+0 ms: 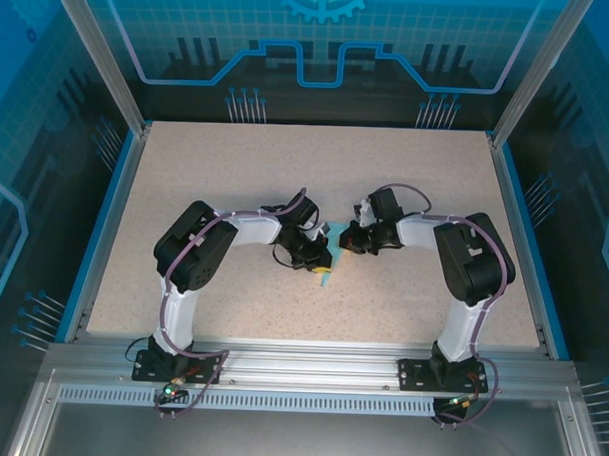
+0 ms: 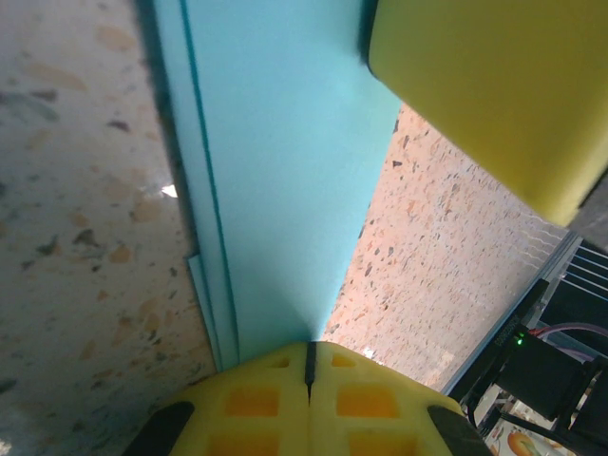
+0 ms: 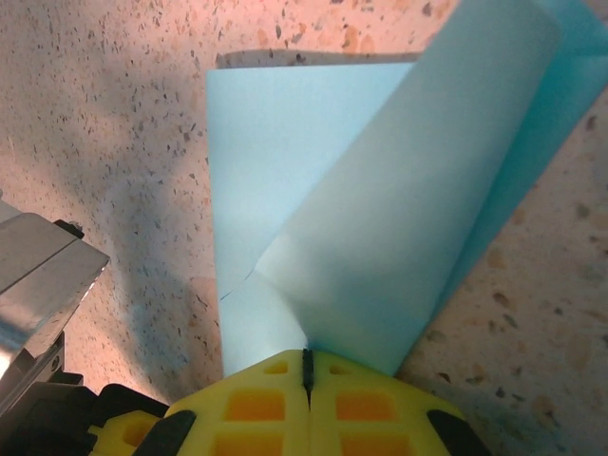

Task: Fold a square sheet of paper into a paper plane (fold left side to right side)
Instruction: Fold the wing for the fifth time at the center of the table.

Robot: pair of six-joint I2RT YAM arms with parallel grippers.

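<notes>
Right end effector point(image 3: 307, 357) pinches paper point(image 3: 399, 237) edge aloft.

The paper point(image 3: 313, 142) is thin, light blue and matt. It is smooth apart from sharp creases, and its raised flap bends softly without any shine. The counter point(image 1: 237, 166) is a speckled beige, stone-look surface, smooth with a faint sheen. The left fingers point(image 2: 256, 413) and right fingers point(image 3: 256, 413) are matt yellow plastic moulded with shallow square pockets. The arms point(image 1: 194, 249) wear glossy black and white plastic shells, with smooth purple-sheathed cables point(image 1: 250, 218). The frame point(image 1: 310, 363) is brushed silvery metal.
</notes>
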